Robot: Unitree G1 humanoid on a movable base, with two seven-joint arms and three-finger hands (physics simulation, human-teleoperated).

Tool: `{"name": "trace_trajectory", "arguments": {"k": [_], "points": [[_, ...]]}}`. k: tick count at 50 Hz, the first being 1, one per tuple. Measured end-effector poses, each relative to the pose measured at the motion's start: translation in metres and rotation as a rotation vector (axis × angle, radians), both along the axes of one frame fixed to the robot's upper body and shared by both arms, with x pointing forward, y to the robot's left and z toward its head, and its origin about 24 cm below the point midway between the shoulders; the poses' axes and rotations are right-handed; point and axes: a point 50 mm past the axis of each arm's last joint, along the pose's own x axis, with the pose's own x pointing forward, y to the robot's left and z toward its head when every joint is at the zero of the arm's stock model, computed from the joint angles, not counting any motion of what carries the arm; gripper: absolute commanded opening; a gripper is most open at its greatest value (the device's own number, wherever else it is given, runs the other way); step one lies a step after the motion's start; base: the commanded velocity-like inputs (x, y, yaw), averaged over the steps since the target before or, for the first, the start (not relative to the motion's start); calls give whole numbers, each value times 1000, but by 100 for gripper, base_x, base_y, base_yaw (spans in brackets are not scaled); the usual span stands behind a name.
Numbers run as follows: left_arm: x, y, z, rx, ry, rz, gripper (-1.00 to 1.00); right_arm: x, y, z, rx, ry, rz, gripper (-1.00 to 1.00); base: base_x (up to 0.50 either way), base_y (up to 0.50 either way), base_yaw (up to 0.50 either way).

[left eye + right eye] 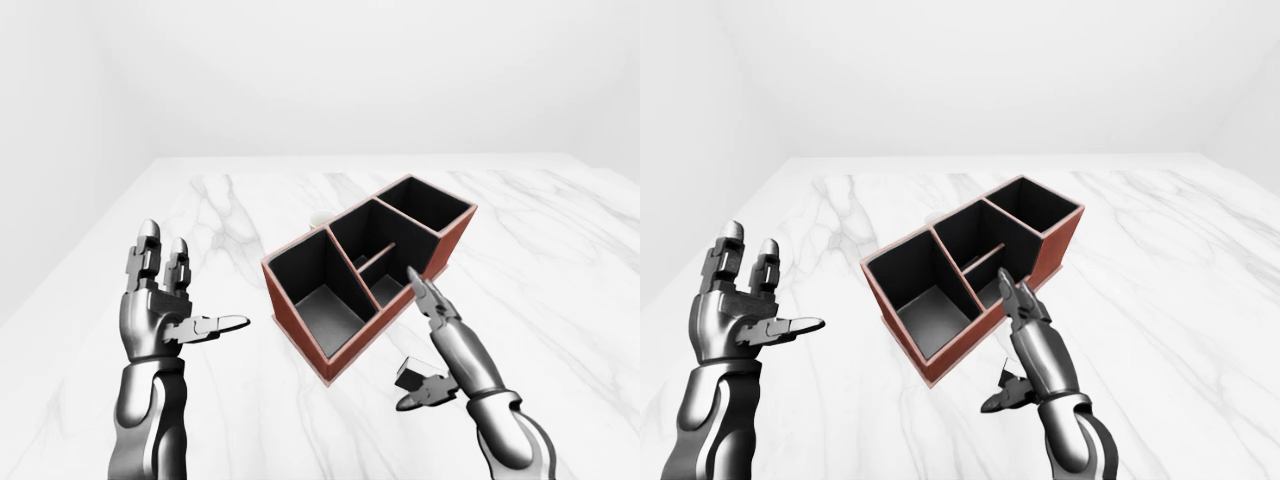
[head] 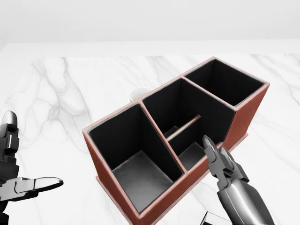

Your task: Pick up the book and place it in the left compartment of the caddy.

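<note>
The red-brown caddy (image 2: 251, 110) with a black inside stands slantwise on the white marble table (image 1: 250, 200). Its large left compartment (image 2: 136, 164) shows a bare dark floor. The book shows partly by my right hand, on the table in front of the caddy. My right hand (image 1: 412, 335) is open. Its straight fingers (image 2: 218, 157) point up along the caddy's near long wall, by the small middle compartment. My left hand (image 1: 200, 280) is held up open to the left of the caddy, apart from it, with nothing in it.
A small white round thing (image 2: 137, 93) peeks out behind the caddy's far wall. The marble table runs on to the top and to both sides of the views, and pale walls stand beyond it.
</note>
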Motion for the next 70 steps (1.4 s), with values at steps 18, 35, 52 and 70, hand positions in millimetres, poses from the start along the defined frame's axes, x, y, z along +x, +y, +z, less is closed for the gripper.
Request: {"name": "trace_trajectory", "arguments": {"k": [18, 35, 52, 70], "points": [[0, -1, -1, -5, 1, -10, 100, -3, -4, -3, -100, 58, 0, 100, 0, 0, 0], [1, -2, -2, -4, 6, -16, 100, -9, -24, -19, -113, 175, -75, 100, 0, 0, 0], [1, -3, -2, -1, 7, -21, 100, -13, -40, -33, -154, 302, -111, 100, 0, 0, 0], [1, -5, -3, 2, 11, -25, 100, -9, -49, -32, -212, 362, -112, 100, 0, 0, 0]]}}
